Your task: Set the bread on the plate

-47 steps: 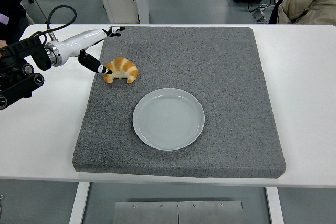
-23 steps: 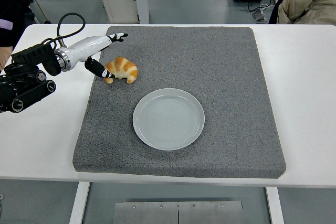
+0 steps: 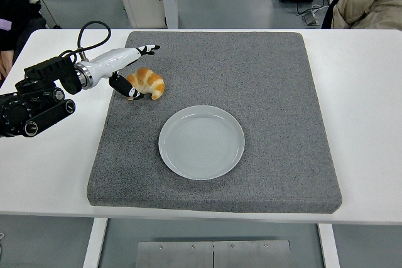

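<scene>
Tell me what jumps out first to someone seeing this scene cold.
The golden-brown croissant sits at the far left of the dark grey speckled mat, with the robot's white-and-black left hand spread around it, thumb at its near side. Just nearer lies the empty round pale-blue plate, mid-mat.

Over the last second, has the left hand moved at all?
Yes. The left hand has moved right, further in over the gray mat, and now straddles the left end of the croissant; the plate is empty.
</scene>
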